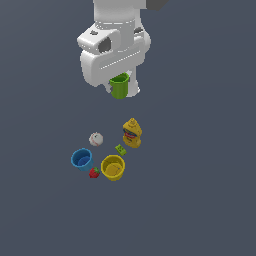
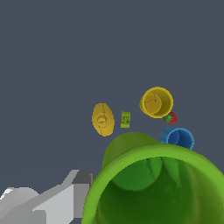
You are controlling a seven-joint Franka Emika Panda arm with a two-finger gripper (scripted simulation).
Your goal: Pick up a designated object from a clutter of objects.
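The hand (image 1: 120, 90) grips the green cup (image 1: 119, 87) high above a bare slate-grey table (image 1: 200, 200), toys scattered below.

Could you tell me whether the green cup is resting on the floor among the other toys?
No, the green cup hangs in the gripper, well above the toys.

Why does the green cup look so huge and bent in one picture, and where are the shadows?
Wrist view: the green cup sits right at the lens, so it looms large and its rim curves, hiding part of the blue cup. Exterior view: even, flat light; no cast shadows under the toys, no glare, everything sharp, the gripper included.
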